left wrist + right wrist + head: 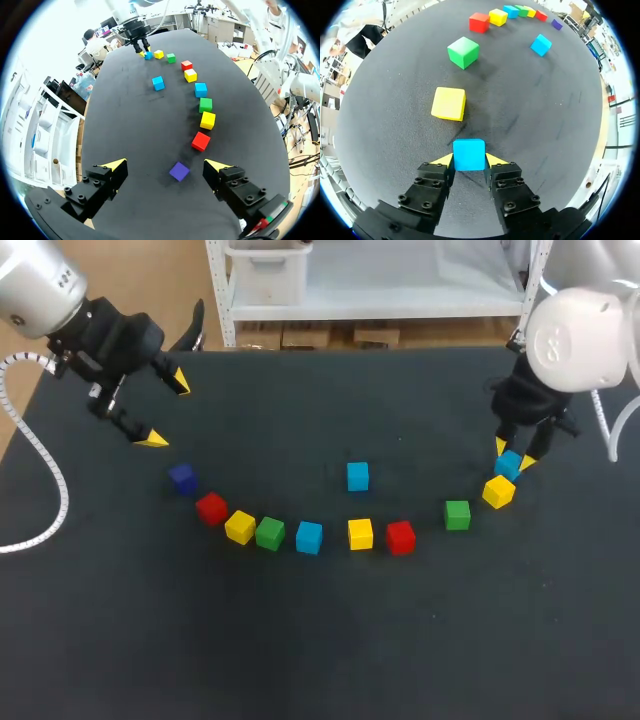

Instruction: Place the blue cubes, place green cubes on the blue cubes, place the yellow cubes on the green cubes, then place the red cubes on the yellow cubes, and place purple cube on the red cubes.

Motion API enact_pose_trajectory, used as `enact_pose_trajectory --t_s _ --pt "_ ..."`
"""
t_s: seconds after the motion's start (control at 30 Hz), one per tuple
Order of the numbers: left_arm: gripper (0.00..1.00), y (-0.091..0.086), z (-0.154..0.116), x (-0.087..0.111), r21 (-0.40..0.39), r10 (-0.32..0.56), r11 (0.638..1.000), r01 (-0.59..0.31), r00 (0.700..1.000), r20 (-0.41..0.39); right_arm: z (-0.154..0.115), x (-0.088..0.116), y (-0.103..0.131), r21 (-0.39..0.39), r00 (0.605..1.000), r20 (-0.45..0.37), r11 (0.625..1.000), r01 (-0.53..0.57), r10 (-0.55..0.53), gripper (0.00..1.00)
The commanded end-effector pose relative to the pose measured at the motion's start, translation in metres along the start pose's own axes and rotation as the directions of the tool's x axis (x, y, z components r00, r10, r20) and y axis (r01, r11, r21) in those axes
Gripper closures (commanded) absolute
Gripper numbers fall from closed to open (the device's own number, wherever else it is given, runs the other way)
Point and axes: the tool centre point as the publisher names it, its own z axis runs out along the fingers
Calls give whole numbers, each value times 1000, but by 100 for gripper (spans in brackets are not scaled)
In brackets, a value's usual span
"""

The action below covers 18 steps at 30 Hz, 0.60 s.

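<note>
No stacking is done yet: every cube lies singly on the black table (320, 640), most in a curved row. The right gripper (469, 161) is clamped on the light blue cube (469, 150) at the row's right end, just beside a yellow cube (449, 103). Lifted or resting: resting. The cube has no long axis; its side faces sit square to the fingers, top level. The left gripper (166, 166) hangs with fingers wide apart above the small purple cube (179, 171). Judgement: all five layers remain.

Wide table (320, 640) room before the curved cube row (309, 537); lone blue cube (357, 476) behind.
</note>
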Motion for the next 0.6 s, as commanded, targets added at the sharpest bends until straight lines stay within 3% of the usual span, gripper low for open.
enact_pose_trajectory --t_s 0.03,0.13,0.27,0.47,0.6 --pt "0 0 0 0 0 1 1000 -1 1000 0 0 0 1 1 1000 -1 1000 -19 19 100" --pt "0 0 0 0 0 1 1000 -1 1000 0 -3 0 1 2 998 6 998 -57 57 100" --pt "0 0 0 0 0 1 1000 -1 1000 0 -10 6 -4 23 969 52 970 -244 243 100" --pt "0 0 0 0 0 1 1000 -1 1000 0 -18 -2 -13 91 856 63 851 -516 513 100" --pt "0 0 0 0 0 1 1000 -1 1000 0 -22 -16 -24 122 798 79 788 -603 598 100"
